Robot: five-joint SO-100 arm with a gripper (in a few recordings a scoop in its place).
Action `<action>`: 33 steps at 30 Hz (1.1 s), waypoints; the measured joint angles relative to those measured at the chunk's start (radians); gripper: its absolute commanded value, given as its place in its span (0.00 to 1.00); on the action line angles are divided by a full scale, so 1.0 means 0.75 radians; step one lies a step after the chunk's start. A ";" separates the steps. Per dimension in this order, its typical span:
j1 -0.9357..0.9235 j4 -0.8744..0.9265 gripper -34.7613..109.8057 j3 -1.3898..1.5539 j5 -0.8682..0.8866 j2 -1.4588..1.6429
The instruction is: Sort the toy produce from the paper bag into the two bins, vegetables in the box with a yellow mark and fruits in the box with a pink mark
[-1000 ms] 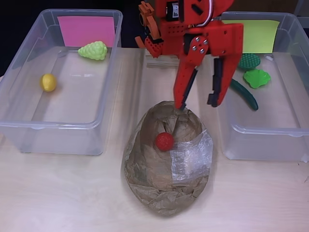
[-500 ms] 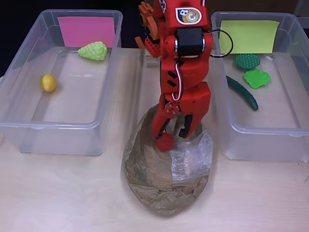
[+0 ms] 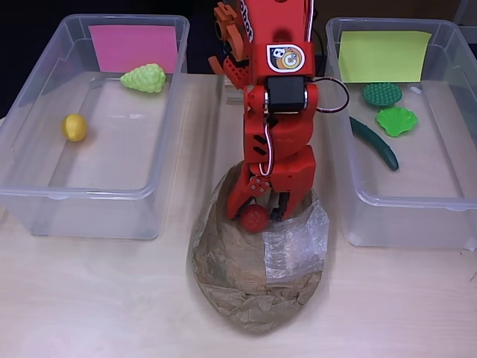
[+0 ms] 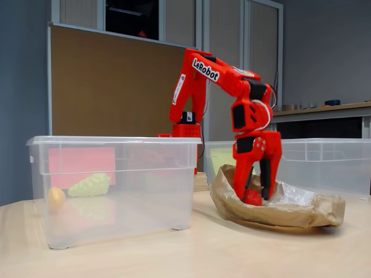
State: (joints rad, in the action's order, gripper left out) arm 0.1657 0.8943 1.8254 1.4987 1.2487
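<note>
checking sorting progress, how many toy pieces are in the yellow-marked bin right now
3, all in the overhead view's right bin: a round dark green piece near the yellow card, a light green leafy piece just below it, and a long dark green one lying diagonally. The arm may hide others.

Red arm (image 4: 214, 72), white "LeRobot" lettering, black motors

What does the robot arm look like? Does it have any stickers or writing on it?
The arm is bright orange-red plastic, built from blocky segments. Black motors sit in its joints, and thin black and white cables loop beside them. White "LeRobot" lettering runs along one segment in the fixed view, and a round cartoon sticker shows in the overhead view. The gripper has two long red fingers, with silver screws near their base.
</note>
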 measured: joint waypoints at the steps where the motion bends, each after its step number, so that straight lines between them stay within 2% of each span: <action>1: -0.002 -0.022 0.48 0.004 0.000 -0.012; 5: -0.004 -0.049 0.46 0.031 0.018 -0.020; 13: -0.025 -0.100 0.32 0.053 -0.065 -0.043; 19: -0.033 -0.092 0.32 0.041 -0.153 -0.041; 28: -0.045 0.313 0.32 -0.309 -0.415 0.135; 33: -0.141 0.554 0.32 -0.493 -0.538 0.319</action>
State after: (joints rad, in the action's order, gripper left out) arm 0.0598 1.3100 1.4557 1.0953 1.4880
